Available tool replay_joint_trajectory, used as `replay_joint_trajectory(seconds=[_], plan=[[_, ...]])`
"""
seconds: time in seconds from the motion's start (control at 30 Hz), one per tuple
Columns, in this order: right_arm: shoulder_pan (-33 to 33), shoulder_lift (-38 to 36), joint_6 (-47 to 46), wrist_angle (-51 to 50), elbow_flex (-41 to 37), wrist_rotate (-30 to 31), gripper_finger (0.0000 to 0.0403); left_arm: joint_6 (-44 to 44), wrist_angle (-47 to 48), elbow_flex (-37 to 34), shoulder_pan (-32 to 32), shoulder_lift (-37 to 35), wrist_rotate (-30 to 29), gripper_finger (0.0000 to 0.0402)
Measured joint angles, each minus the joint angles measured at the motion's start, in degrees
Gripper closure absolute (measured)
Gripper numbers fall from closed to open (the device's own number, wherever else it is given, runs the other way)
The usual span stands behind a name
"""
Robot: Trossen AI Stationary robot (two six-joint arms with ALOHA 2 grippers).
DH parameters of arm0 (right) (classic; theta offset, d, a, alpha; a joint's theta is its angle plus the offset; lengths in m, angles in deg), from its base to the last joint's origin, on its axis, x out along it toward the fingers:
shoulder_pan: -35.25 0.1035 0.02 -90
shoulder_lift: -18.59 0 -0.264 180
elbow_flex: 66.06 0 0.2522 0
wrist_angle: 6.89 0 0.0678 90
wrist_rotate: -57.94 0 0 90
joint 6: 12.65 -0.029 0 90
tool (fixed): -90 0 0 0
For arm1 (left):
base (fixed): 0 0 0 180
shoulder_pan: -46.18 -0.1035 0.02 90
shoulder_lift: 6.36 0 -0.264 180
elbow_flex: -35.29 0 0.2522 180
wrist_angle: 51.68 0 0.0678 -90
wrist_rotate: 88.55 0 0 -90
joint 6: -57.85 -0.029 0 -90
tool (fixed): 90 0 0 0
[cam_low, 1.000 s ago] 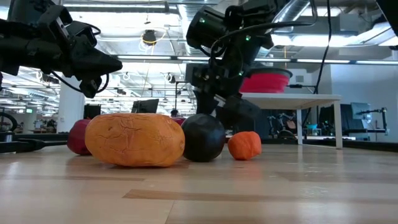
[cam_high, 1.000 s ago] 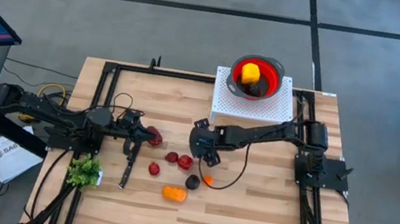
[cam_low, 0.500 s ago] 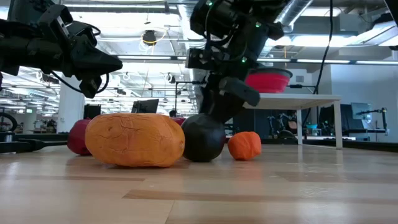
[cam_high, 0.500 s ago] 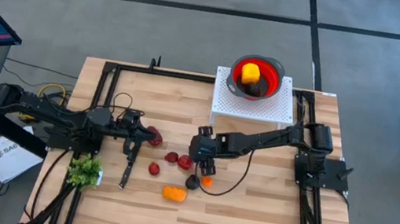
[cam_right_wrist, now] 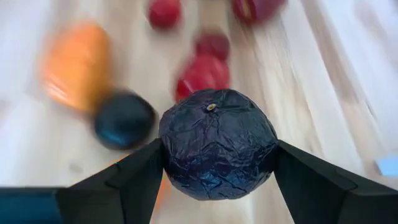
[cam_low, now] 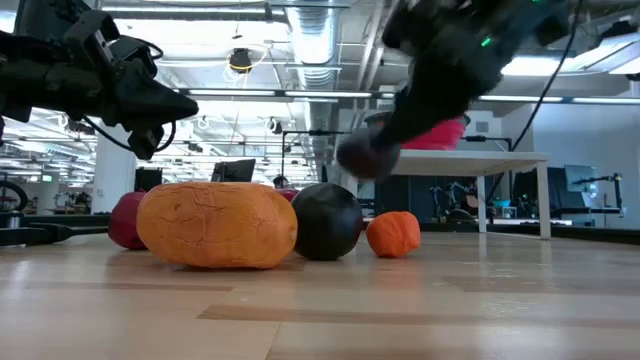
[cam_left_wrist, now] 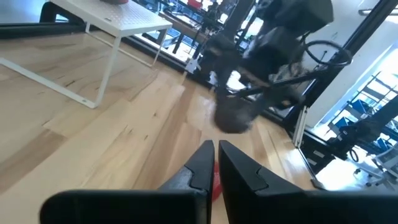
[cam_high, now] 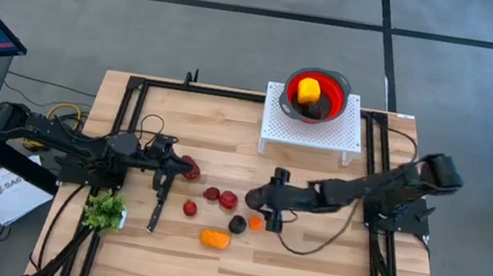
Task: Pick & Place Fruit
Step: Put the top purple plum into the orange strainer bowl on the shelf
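My right gripper (cam_high: 262, 197) is over the table's middle, shut on a dark purple wrinkled fruit (cam_right_wrist: 217, 143), which also shows in the low view (cam_low: 365, 155). Below it on the wood lie two red fruits (cam_high: 212, 193) (cam_high: 228, 199), a third red one (cam_high: 189, 208), a dark round one (cam_high: 237, 224), a small orange one (cam_high: 255, 223) and a big orange one (cam_high: 214, 238). My left gripper (cam_high: 177, 160) hangs shut above the table's left half, beside another red fruit (cam_high: 189, 167). The gap between its fingers (cam_left_wrist: 216, 155) is a slit. My right gripper pinches the dark purple fruit between its two fingers (cam_right_wrist: 137, 180), which sit on opposite sides (cam_right_wrist: 171, 155) at its widest part. The fingers come slanting down from the table's right. The fruit is lifted clear of the table, its stem end toward the wrist camera.
A red bowl (cam_high: 333, 85) with a yellow and a dark fruit stands on a white perforated stand (cam_high: 277, 128) at the far edge. A black-handled knife (cam_high: 158, 208) and a leafy green bunch (cam_high: 103, 210) lie near the left arm. Bare wood lies to the near right.
My right gripper has moved toward the table's right and a little toward its near edge, turning as the arm drew back. It now points toward the table's left and holds the dark purple fruit above the table. The fruits on the table have stayed in place.
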Motion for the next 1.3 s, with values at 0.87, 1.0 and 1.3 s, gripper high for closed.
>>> replay_joint_trajectory(seconds=[0.87, 1.0, 1.3], plan=[[-33.2, -32.9, -2.2, 27.7, -18.3, 32.1, 0.0127, -0.3, -0.8, 0.0, 0.0, 0.0, 0.0, 0.0384], [-39.9, -32.2, -7.4, 14.6, -13.9, 24.3, 0.0127, -0.3, -0.9, 0.0, 0.0, 0.0, -0.9, 0.0384], [-47.0, -26.4, -8.2, 5.0, -8.3, 20.4, 0.0127, -0.3, -0.9, 0.0, 0.0, 0.0, -1.1, 0.0384]])
